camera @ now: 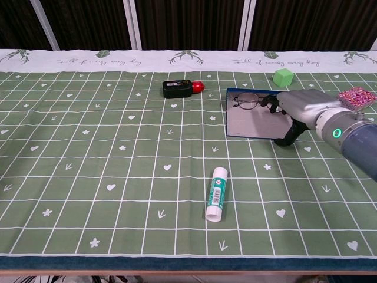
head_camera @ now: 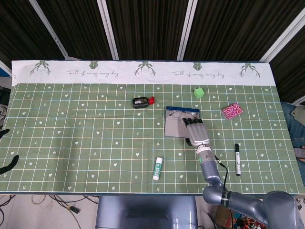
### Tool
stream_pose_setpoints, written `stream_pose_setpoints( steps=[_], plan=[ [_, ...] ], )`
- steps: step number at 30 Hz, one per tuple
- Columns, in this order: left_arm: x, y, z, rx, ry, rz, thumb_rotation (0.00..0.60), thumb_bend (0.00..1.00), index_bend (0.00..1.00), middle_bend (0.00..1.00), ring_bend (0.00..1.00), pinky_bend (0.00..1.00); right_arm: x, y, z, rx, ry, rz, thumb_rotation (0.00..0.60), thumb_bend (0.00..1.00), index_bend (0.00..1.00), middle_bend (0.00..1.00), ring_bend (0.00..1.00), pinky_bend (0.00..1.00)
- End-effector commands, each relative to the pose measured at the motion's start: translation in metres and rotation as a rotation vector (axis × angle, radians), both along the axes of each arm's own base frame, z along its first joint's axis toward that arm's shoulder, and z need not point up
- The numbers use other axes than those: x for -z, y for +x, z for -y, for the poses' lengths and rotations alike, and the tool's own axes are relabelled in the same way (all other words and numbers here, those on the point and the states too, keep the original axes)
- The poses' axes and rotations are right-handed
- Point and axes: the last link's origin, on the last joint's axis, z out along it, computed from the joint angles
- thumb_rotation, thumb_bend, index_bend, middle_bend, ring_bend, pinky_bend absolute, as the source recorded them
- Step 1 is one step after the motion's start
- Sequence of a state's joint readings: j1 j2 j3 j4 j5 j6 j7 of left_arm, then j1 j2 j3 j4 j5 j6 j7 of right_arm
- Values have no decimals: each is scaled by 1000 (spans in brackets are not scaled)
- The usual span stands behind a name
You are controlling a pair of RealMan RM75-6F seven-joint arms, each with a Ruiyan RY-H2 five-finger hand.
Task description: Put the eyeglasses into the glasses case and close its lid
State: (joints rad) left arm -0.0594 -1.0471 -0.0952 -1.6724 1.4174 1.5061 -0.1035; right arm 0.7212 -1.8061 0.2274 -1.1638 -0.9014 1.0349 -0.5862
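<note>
The glasses (camera: 246,101) lie in the far part of the open glasses case (camera: 250,121) on the table (head_camera: 86,143). The right robot hand (camera: 300,107) reaches over the case's right edge, fingertips (camera: 272,106) at the glasses; whether it pinches them I cannot tell. The left robot hand (head_camera: 9,164) barely shows at the table's edge.
</note>
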Motion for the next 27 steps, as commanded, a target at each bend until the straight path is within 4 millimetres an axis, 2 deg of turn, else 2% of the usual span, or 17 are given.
stream_pose_setpoints(
  steps=[1, 10, 20, 27],
  plan=[
    [0, 0, 0, 0, 1, 0, 600, 273, 163, 0, 0, 0, 0, 0, 0, 1, 1, 0, 600, 237, 163, 240, 267, 228],
    [0, 0, 0, 0, 1, -1, 600, 273, 163, 0, 0, 0, 0, 3, 2, 0, -23, 17, 600, 399, 177, 274, 298, 228],
    [0, 0, 0, 2, 2, -1, 600, 273, 163, 0, 0, 0, -6, 7, 11, -19, -80, 26, 600, 411, 197, 279, 304, 227],
    [-1, 0, 0, 1, 1, -2, 600, 273, 165, 0, 0, 0, -13, 15, 29, -45, -129, -4, 600, 417, 228, 284, 308, 227]
  ],
)
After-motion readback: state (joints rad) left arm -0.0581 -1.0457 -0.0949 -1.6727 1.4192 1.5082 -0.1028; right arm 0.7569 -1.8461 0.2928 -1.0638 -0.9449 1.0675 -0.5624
